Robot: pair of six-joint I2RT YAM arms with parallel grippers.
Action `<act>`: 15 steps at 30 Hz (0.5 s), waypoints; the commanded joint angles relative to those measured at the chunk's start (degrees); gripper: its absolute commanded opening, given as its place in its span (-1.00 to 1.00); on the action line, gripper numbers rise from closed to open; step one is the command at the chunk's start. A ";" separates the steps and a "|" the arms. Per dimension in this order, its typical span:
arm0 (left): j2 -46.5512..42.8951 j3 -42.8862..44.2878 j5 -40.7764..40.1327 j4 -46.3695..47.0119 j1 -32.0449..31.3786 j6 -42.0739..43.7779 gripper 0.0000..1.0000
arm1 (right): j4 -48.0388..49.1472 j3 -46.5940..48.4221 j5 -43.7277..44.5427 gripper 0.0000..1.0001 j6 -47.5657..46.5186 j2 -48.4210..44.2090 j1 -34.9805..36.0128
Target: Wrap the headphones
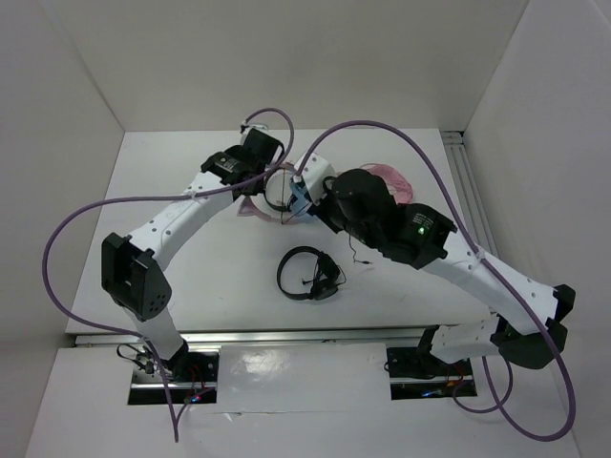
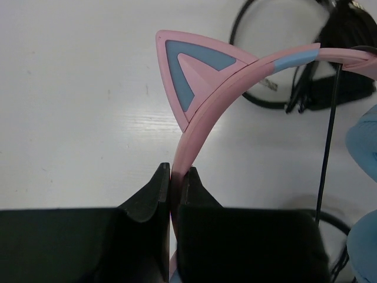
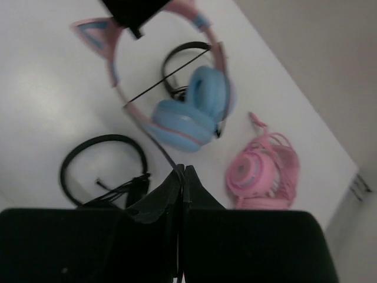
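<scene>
- Obstacles crowd the headphones (image 3: 188,109), which are at the far middle of the tabletop (image 1: 191,286), between the two wrists.
- Pink headphones (image 3: 259,171) lie just to the right, with their pink cord bunched around them. From above, the right arm hides most of them.
- One pair of black headphones (image 1: 325,282) lies nearer, toward the middle of the tabletop and apart from the blue ear cups (image 3: 203,94).
- A second black pair (image 3: 177,48) lies just behind those cups, close to them.
- The left gripper (image 2: 175,174) is clamped on the pink headband (image 2: 206,112), below a cat ear (image 2: 194,71).
- The right gripper (image 3: 182,171) is closed, and the thin dark cable (image 3: 168,78) runs into its tips, so it seems pinched there. One stretch of the cable is pulled straight across the headband arc.
- Whether the cups rest on the tabletop cannot be told.
- White walls (image 1: 57,95) close in the left, far and right sides, and a metal rail (image 1: 468,191) runs along the right edge.
- Bare surface lies to the near left, under the left arm, and a smaller patch lies to the near right.
</scene>
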 commanded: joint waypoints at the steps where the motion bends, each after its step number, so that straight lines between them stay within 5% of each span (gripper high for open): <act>1: -0.97 -1.67 0.24 -1.66 -2.23 5.43 -1.00 | 10.07 1.24 21.02 -1.00 -5.46 -3.40 0.93; 4: -4.84 -5.70 7.42 -1.67 -4.42 9.39 -1.00 | 21.93 -5.53 29.82 -1.00 -11.35 -5.60 0.93; 8: -12.74 -8.96 17.71 -1.67 -8.90 12.65 -1.00 | 30.05 -11.59 30.46 -1.00 -16.10 -6.91 0.23; 15: -22.42 -13.27 18.00 -6.06 -17.69 13.88 -1.00 | 33.33 -12.84 25.89 -1.00 -18.83 -8.85 -3.99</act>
